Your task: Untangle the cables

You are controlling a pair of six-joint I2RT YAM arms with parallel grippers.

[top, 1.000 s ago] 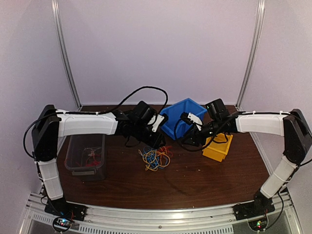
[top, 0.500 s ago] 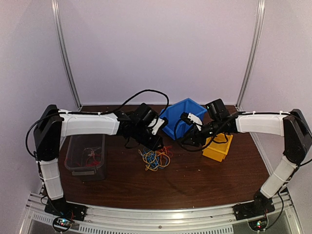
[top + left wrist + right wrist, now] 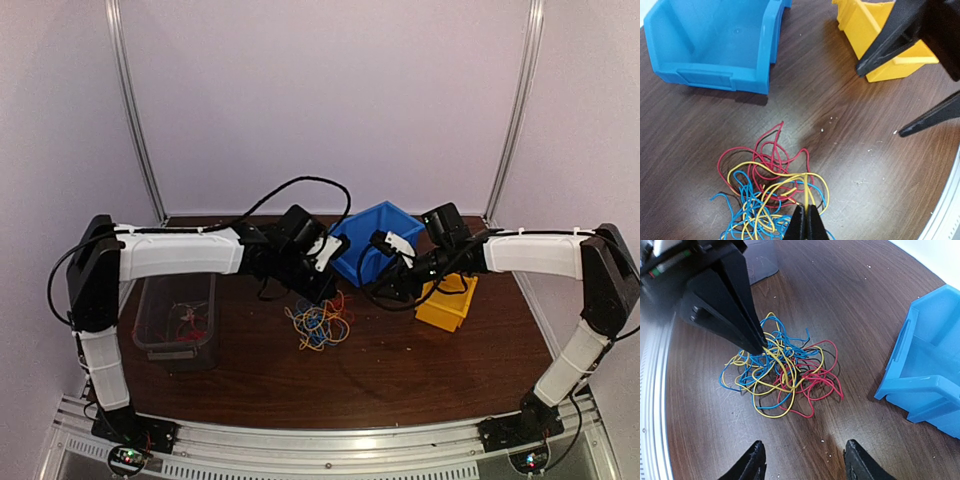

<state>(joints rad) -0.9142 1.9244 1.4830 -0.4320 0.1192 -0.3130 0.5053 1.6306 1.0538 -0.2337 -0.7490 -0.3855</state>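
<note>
The cables (image 3: 320,322) lie in one tangled heap of red, blue and yellow wires on the brown table, between the two arms. In the left wrist view the heap (image 3: 765,192) sits just ahead of my left gripper (image 3: 806,220), which is shut on a yellow cable (image 3: 805,192) at the heap's edge. The right wrist view shows those black fingers (image 3: 747,325) coming down into the far side of the tangle (image 3: 782,370). My right gripper (image 3: 805,450) stands open a short way from the heap's red loops, nothing between its fingers.
A blue bin (image 3: 375,240) stands behind the heap, and a yellow bin (image 3: 447,300) sits under the right arm. At the left stands a dark translucent bin (image 3: 175,320) with a few wires inside. Black arm cables arch over the back of the table.
My left gripper has gone from open to shut, pinching a yellow cable at the heap. The right gripper has opened slightly wider and stayed in place.
</note>
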